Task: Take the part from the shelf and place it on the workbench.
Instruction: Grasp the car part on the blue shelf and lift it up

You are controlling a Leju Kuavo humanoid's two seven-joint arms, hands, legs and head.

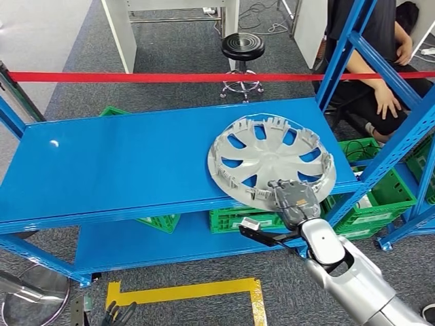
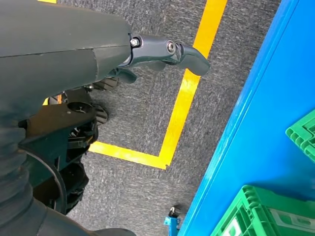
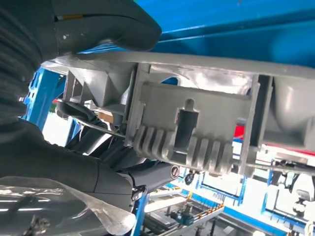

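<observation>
The part is a silver wheel cover [image 1: 272, 159] lying flat on the right end of the blue shelf board [image 1: 113, 163], its near rim hanging over the front edge. My right hand [image 1: 293, 199] grips that near rim. In the right wrist view the thumb [image 3: 108, 24] lies on one side of the ribbed rim [image 3: 193, 123] and the darker fingers [image 3: 111, 167] lie on the other. My left hand [image 1: 117, 314] hangs low by the floor and holds nothing. Its fingers [image 2: 163, 51] are stretched out over the carpet.
Blue shelf uprights [image 1: 349, 47] stand close on the right of the wheel cover. Green crates [image 1: 379, 193] sit on the lower shelf. A red tape [image 1: 153, 77] runs behind the shelf, with a black stool [image 1: 242, 47] and a seated person [image 1: 379, 41] beyond. Yellow tape [image 1: 189, 292] marks the floor.
</observation>
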